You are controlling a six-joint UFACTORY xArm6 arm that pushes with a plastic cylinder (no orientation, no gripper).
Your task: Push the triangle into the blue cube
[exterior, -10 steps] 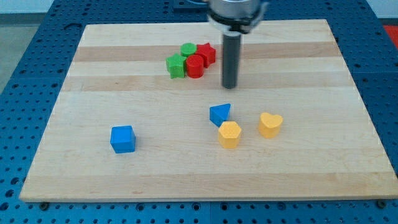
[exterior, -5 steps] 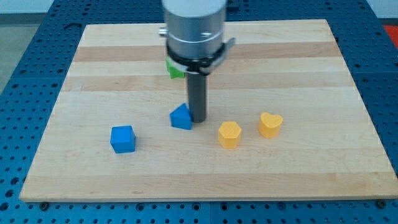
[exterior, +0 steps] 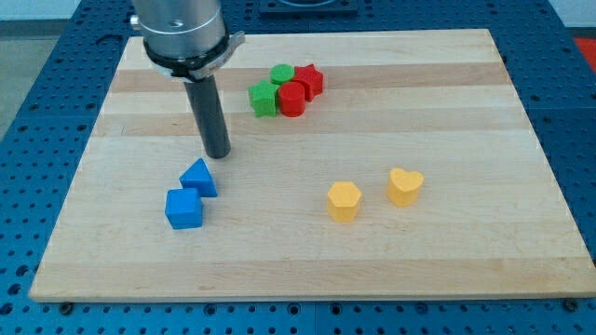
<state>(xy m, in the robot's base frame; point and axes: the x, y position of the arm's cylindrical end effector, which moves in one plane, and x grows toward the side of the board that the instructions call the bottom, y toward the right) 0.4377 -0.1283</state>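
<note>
The blue triangle (exterior: pixel 198 177) lies on the wooden board (exterior: pixel 447 251) at the view's lower left, touching the upper right corner of the blue cube (exterior: pixel 183 208). My tip (exterior: pixel 217 154) stands just above and to the right of the triangle, a small gap away from it. The dark rod rises from the tip to the arm's grey end at the view's top left.
A cluster of two green blocks (exterior: pixel 264 98) and two red blocks (exterior: pixel 292 98), one a red star (exterior: pixel 308 80), sits at the top middle. A yellow hexagon (exterior: pixel 343 200) and a yellow heart (exterior: pixel 405 186) lie at the right of centre.
The blue triangle has been pushed left from the middle of the board until it touches the blue cube. My tip moved left with it and now stands slightly back from it.
</note>
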